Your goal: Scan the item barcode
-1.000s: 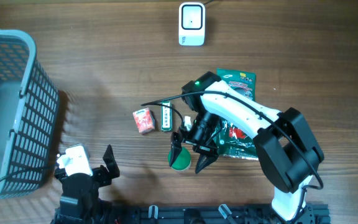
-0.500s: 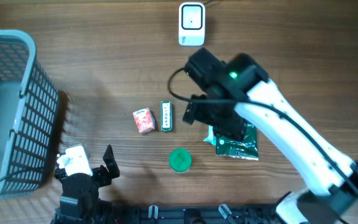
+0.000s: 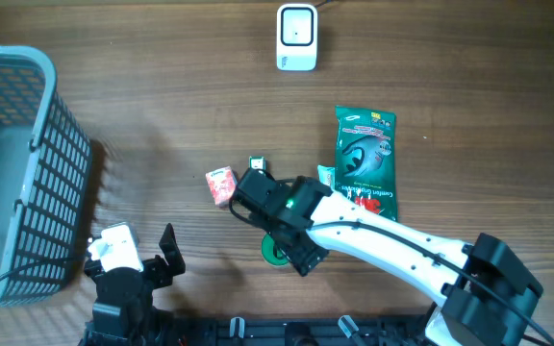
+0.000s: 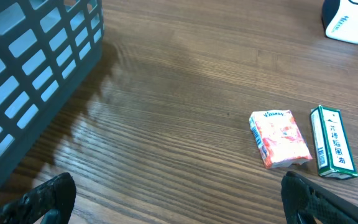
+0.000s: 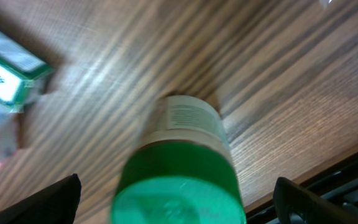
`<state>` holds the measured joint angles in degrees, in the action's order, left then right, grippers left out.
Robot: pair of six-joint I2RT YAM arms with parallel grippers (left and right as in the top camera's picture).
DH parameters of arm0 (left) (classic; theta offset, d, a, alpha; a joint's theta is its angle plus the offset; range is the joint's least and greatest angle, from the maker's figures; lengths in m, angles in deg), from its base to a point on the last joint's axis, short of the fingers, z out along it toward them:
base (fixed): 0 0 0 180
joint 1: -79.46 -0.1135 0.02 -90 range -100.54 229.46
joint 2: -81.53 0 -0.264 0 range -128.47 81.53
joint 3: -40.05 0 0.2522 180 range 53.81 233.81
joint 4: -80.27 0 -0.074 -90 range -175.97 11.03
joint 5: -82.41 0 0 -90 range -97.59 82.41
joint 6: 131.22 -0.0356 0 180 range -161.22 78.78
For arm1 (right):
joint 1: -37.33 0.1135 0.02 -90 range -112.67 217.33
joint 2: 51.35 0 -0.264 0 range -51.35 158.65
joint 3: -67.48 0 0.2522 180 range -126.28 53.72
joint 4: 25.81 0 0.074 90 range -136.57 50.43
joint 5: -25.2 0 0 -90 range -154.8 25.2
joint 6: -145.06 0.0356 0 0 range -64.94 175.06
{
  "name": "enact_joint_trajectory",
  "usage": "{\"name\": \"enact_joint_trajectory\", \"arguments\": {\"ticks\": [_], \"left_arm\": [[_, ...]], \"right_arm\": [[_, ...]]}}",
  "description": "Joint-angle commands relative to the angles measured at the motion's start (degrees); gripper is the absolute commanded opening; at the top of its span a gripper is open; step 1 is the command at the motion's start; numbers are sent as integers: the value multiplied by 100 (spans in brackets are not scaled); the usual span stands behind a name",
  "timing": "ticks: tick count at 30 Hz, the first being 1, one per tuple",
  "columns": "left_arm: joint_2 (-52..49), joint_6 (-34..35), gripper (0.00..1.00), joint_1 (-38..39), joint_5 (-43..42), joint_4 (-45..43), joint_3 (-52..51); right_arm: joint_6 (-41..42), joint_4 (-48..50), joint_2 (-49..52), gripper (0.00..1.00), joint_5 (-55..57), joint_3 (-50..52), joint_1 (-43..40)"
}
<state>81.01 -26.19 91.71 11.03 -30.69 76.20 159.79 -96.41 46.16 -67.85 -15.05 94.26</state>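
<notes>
Directly under right end effector [image 5: 175, 190]: bottle [image 5: 188, 121]

A wooden table [image 3: 162, 96] bears a basket [image 3: 8, 173], scanner [image 3: 296, 38], green pouch [image 3: 364, 154], light-blue packet, orange packet [image 4: 278, 138], slim box [image 4: 332, 149] and green-capped bottle [image 5: 179, 162].

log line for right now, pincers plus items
left pincer: open, idle | right pincer: open, above green-capped bottle, no grip | scanner: far side, apart from items | scan: not done

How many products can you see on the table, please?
5: red pack with green box beside it, green-lidded bottle under the right arm, green bag at right with a light-blue packet beside it; the arm may hide more.
</notes>
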Motion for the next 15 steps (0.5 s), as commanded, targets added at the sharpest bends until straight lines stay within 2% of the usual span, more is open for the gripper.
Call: {"name": "enact_joint_trajectory", "arguments": {"ticks": [1,2,5,8,11,14,15], "left_arm": [[24,46,100,-33,33,-13,-33],[24,46,100,-33,33,-13,-33],[24,46,100,-33,33,-13,-33],[24,46,100,-33,33,-13,-33],[24,46,100,-33,33,-13,-33],[24,46,100,-33,33,-13,-33],[24,46,100,-33,33,-13,-33]], "right_arm": [[-55,267,0,90,-170,164,7],[-223,313,0,86,-179,164,7],[-1423,328,-2,77,-623,162,7],[-2879,352,-2,74,-994,160,-42],[-5152,219,-4,71,-1394,149,-396],[-6328,-61,-4,69,-1333,149,-920],[-6957,-111,-4,69,-1250,125,-1189]]}}
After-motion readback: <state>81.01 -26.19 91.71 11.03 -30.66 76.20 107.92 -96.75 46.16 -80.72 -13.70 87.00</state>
